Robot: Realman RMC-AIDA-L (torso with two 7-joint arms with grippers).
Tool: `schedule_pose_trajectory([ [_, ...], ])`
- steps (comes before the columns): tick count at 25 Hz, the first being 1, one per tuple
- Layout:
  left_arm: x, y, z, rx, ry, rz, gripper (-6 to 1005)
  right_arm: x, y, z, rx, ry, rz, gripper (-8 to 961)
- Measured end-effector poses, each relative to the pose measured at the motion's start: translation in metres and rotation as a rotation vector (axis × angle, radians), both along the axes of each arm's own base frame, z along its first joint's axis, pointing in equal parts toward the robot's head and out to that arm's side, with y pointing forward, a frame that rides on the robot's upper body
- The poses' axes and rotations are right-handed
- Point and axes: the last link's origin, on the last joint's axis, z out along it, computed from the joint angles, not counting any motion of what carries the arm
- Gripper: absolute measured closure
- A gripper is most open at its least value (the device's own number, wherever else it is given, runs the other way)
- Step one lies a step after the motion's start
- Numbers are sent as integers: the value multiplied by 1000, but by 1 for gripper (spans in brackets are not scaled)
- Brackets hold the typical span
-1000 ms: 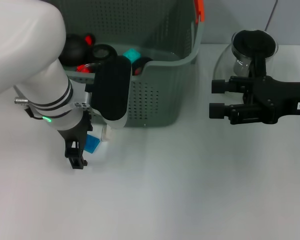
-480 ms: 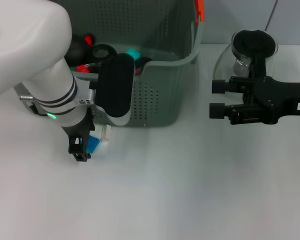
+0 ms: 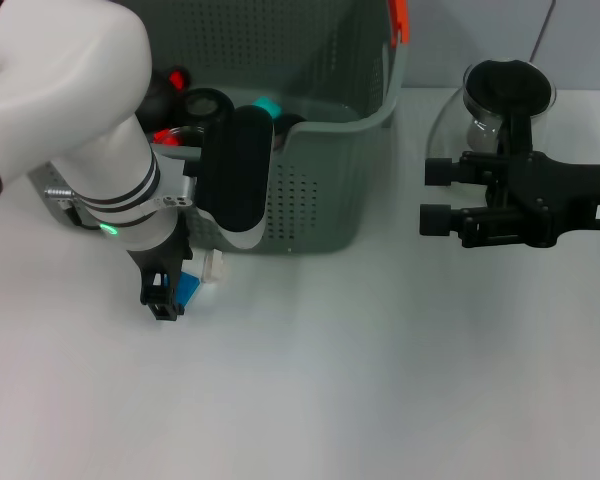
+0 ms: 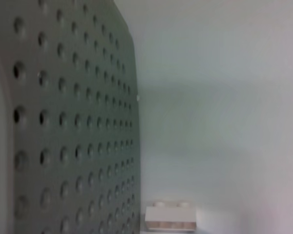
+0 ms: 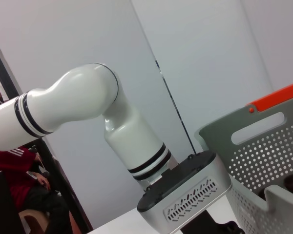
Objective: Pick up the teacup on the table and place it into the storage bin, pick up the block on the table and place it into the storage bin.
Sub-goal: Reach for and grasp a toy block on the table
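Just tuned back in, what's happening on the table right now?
The left gripper is down at the table just in front of the storage bin, at a blue block with a small white block beside it. It doesn't have the blue block clamped yet. The bin already holds several items, including a teal one and dark round ones. The right gripper hangs open over the table on the right, idle, in front of a glass pitcher.

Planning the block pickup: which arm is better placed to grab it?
Left. The left gripper is down at the table right by the blue block, in front of the storage bin. The right gripper hovers far across, near the glass pitcher.
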Motion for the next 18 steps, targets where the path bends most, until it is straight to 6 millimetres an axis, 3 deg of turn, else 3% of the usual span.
schedule_pose_trajectory([
  [18, -4, 4, -1, 14, 6, 5, 356, 0, 1, 1, 6, 5, -3, 13],
])
